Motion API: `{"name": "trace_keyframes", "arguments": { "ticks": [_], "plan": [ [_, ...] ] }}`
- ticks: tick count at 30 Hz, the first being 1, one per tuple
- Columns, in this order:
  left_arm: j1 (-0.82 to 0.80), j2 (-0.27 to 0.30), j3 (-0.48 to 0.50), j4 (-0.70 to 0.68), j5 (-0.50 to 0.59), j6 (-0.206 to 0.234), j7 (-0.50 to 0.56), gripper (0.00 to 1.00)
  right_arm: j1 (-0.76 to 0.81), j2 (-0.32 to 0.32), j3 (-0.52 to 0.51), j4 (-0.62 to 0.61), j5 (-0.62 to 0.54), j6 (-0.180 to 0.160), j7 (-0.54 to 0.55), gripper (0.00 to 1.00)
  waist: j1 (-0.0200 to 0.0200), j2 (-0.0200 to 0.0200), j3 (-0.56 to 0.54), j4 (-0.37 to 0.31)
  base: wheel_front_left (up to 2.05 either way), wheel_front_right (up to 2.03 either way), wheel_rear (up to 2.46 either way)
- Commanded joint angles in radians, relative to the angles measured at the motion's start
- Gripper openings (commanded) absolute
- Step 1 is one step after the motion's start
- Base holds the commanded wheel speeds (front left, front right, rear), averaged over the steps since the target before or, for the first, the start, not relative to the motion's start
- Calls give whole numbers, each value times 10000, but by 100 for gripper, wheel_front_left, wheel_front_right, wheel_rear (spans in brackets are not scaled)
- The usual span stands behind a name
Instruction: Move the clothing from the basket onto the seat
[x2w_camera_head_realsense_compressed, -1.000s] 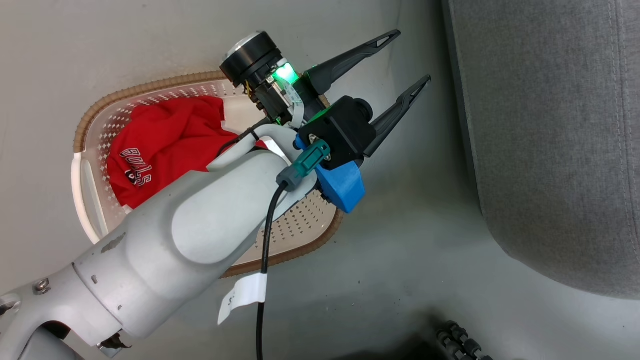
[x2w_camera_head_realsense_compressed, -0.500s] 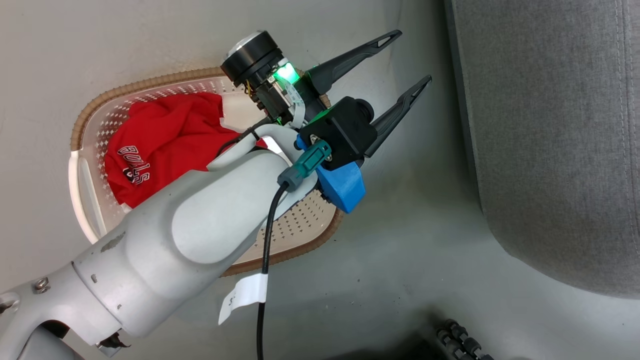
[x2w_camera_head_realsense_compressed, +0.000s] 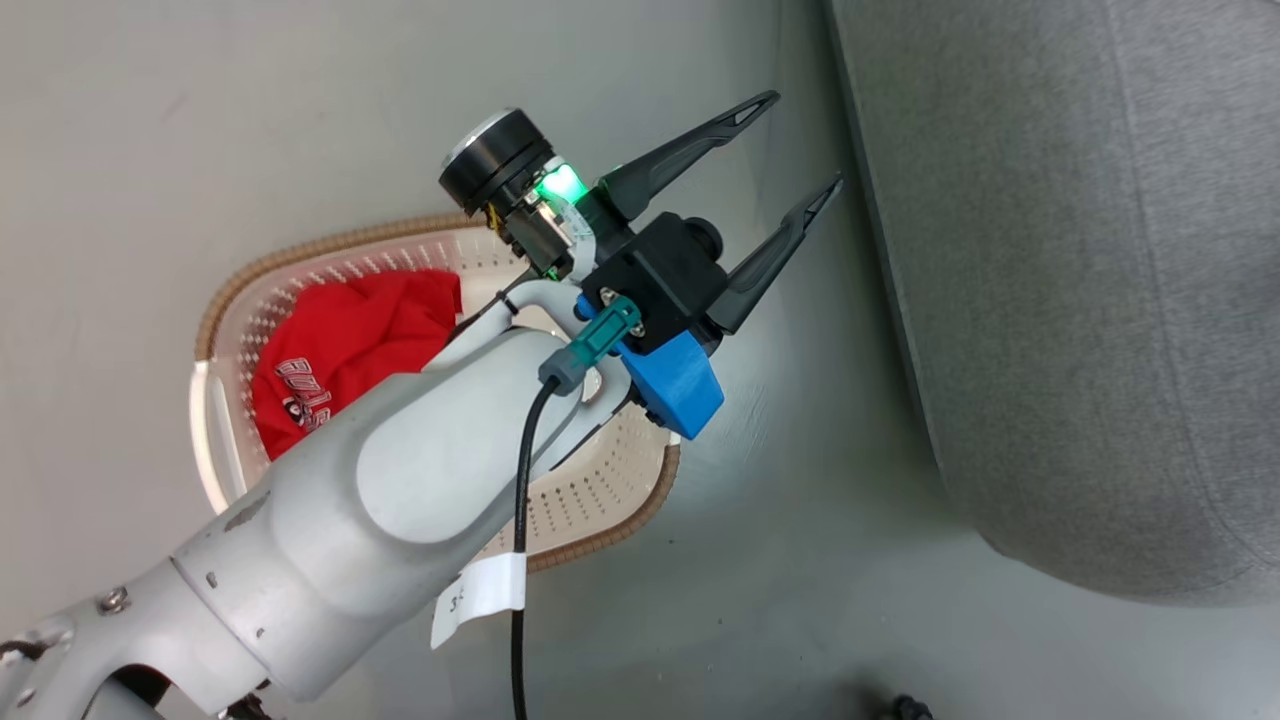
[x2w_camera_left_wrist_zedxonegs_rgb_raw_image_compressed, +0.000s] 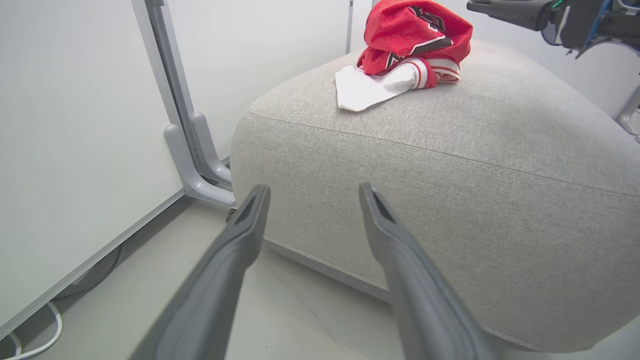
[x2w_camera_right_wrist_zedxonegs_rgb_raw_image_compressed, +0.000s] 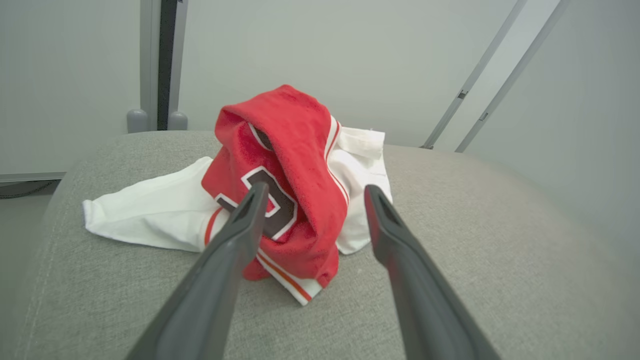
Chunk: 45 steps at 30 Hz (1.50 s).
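Left gripper (x2w_camera_head_realsense_compressed: 795, 145) and right gripper (x2w_camera_right_wrist_zedxonegs_rgb_raw_image_compressed: 316, 190) gape empty, a clothing heap (x2w_camera_right_wrist_zedxonegs_rgb_raw_image_compressed: 300, 150) on the seat (x2w_camera_right_wrist_zedxonegs_rgb_raw_image_compressed: 475, 240), a red jersey (x2w_camera_head_realsense_compressed: 350, 340) in the basket (x2w_camera_head_realsense_compressed: 330, 245): soft, light, likely best pinched at a raised fold.

Red-and-white clothing (x2w_camera_right_wrist_zedxonegs_rgb_raw_image_compressed: 300, 150), cream basket (x2w_camera_head_realsense_compressed: 592, 490), grey seat (x2w_camera_head_realsense_compressed: 1050, 300)

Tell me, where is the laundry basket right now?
In the head view the basket sits on the floor left of centre, partly hidden under the left arm; the grey seat lies to its right.
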Motion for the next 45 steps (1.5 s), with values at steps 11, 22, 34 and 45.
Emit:
{"name": "trace_keyframes", "arguments": {
  "ticks": [11,22,34,45],
  "plan": [
    [1881,-29,2165,-358,-156,451,-90,100,1789,761,1814,-1604,71,-2,-38,100,0,0,-2498,670,0,0,0],
    [4273,-480,5416,-1164,853,411,-82,100,2621,1280,3467,-2078,119,-1,-38,100,0,0,-3967,1742,0,0,0],
    [6660,-1129,8327,-1688,2161,-196,-83,100,3099,1777,4489,-1900,557,-1,-36,100,0,0,-5377,2351,0,0,0],
    [8259,-1523,9831,-2104,2770,-661,-83,100,4137,2182,4715,-1728,690,-1,-36,100,0,0,-6167,2551,0,0,0]
  ]
}}
